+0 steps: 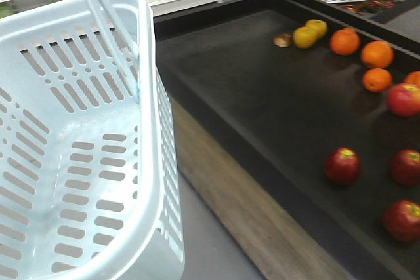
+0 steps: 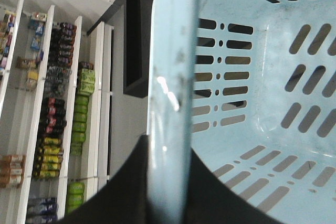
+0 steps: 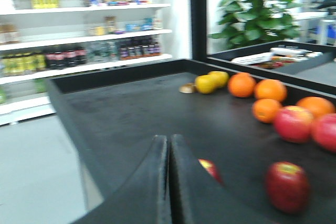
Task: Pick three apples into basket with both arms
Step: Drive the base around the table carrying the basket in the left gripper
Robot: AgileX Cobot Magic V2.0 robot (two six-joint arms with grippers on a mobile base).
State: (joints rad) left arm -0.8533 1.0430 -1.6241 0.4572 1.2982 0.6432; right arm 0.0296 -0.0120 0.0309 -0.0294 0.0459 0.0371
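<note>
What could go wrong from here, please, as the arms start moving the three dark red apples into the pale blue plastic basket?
1. The right gripper is shut in front of a dark red apple; lowered like that, it might knock the fruit rolling.
2. The pale blue slotted plastic basket is held by its hoop handle in the left gripper, beside the black display table rather than over it; an apple released early might drop into the gap.

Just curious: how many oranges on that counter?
4 oranges: one beside the yellow fruit, one right of it, one nearer, one at the frame edge; some may be hidden.
</note>
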